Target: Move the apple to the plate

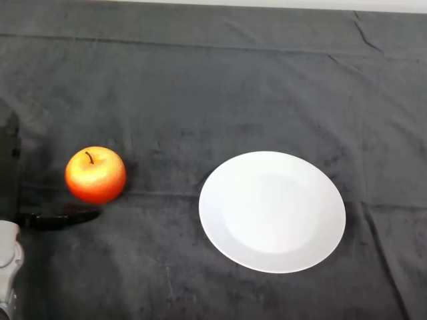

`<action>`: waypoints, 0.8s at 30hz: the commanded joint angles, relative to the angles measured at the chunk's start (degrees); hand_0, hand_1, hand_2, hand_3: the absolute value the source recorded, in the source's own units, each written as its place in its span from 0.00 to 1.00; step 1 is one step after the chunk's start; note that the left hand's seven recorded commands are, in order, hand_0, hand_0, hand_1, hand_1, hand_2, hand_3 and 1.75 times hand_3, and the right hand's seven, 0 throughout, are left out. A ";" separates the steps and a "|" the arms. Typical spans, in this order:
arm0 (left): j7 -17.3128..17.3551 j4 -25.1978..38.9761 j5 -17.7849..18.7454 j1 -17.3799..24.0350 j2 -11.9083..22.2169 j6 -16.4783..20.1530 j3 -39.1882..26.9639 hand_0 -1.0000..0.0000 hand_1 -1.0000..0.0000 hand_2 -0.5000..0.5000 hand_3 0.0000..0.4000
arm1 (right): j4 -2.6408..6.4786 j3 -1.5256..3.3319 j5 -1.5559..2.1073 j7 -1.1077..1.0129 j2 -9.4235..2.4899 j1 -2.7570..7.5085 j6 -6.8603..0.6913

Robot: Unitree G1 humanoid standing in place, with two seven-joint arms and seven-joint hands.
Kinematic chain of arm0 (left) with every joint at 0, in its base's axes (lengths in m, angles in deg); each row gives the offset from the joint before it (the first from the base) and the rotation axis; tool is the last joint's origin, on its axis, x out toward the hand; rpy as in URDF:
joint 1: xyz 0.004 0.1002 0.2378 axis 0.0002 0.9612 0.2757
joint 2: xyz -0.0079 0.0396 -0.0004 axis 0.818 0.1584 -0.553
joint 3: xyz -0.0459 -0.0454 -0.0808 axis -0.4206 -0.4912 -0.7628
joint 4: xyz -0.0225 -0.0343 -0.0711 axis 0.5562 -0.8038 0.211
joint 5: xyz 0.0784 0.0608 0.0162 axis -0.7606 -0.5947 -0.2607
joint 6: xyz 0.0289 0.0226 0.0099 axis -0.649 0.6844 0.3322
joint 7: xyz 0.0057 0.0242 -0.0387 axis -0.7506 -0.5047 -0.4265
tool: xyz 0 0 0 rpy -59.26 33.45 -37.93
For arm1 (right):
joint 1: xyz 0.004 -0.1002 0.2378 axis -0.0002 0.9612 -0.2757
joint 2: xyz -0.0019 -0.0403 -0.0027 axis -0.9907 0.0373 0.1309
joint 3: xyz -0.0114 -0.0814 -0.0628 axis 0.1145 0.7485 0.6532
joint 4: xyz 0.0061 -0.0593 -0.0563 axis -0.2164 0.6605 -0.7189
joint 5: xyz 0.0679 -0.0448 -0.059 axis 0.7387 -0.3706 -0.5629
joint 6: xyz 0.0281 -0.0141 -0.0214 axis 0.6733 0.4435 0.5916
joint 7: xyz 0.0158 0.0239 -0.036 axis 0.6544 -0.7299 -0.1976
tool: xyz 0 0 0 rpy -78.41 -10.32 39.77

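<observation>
Red-and-yellow, the apple [95, 175] sits stem up on the dark cloth [200, 87], just above the black fingertip [63, 219] of the left hand [40, 220]; whether that hand is spread or curled cannot be told. It looks firm, smooth and fairly heavy, so gripping across its widest part seems best. Well off beyond it, away from the hand, lies the empty white plate [272, 211].

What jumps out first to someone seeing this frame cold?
The red-orange apple, stem up, stands out on the dark cloth at the left. Next is the bare white plate, right of centre and well apart from the apple. At the lower left edge, part of the silver-grey arm shows, with a black finger of the hand lying just below the apple.
</observation>
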 commanded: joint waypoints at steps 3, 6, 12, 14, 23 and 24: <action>0.67 1.44 -2.72 -3.52 -0.59 -1.84 2.68 1.00 1.00 0.50 0.00 | 1.21 0.78 -0.79 -0.76 -2.00 4.13 -0.76; 0.67 1.18 -4.04 -3.96 -1.19 -2.09 3.96 1.00 1.00 0.50 0.00 | 1.20 0.78 -0.79 -0.77 -2.00 4.13 -0.77; 0.44 0.76 -6.61 -5.10 -2.29 -2.01 6.42 1.00 1.00 0.50 0.00 | 1.20 0.77 -0.79 -0.77 -1.99 4.13 -0.78; 0.40 0.63 -7.33 -5.37 -2.52 -2.01 7.12 1.00 1.00 0.50 0.00 | 1.20 0.77 -0.79 -0.77 -1.99 4.13 -0.78; 0.84 -0.15 -9.48 -5.21 -2.58 -2.24 9.31 0.00 0.00 0.50 1.00 | 1.23 0.77 -0.80 -0.78 -1.99 4.11 -0.77; 0.95 -0.27 -9.61 -5.19 -2.53 -2.16 9.45 0.00 0.00 0.50 1.00 | 1.23 0.77 -0.80 -0.78 -1.99 4.11 -0.77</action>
